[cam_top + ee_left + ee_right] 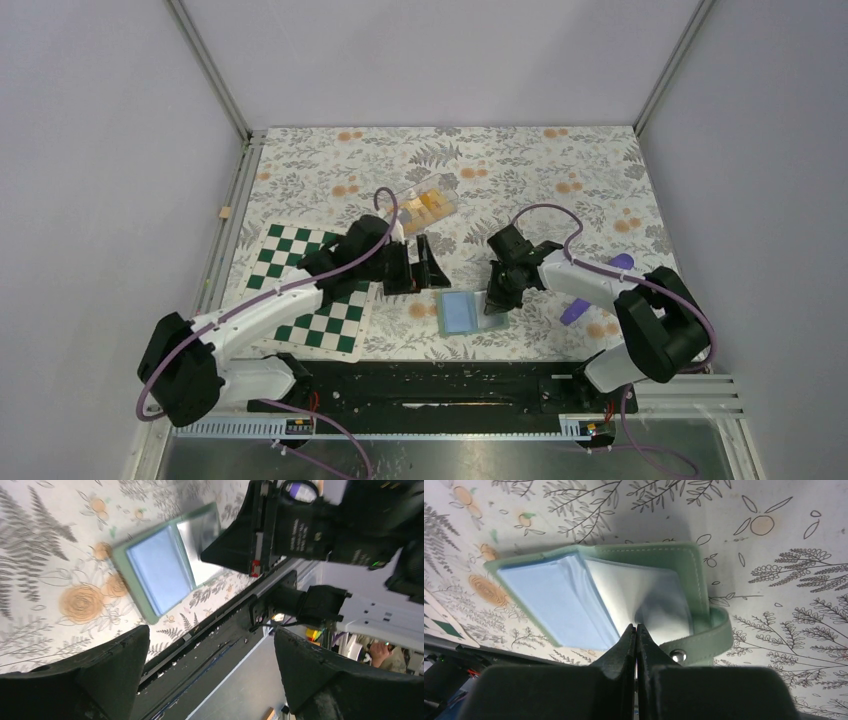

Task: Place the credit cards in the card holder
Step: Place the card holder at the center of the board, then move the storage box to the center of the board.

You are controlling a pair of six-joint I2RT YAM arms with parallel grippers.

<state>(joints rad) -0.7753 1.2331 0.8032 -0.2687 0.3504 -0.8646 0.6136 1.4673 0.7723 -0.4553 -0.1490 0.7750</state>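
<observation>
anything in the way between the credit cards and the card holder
Only the left tool, open, hangs between the credit cards and the card holder; nothing else visible lies between them. The cards seem to sit in a clear packet.

The card holder [460,313] lies by the middle of the table's [560,165] near edge, open to reach from above over its left half. The right gripper [497,298], pinched shut on a clear leaf, blocks its right side. The left gripper [425,265], jaws wide apart, stands just past its far left corner. The credit cards [432,205] near the table's middle are free from the far edge. The chequered board [285,245] lies flat by the left edge, under the left arm. Walls close three sides
</observation>
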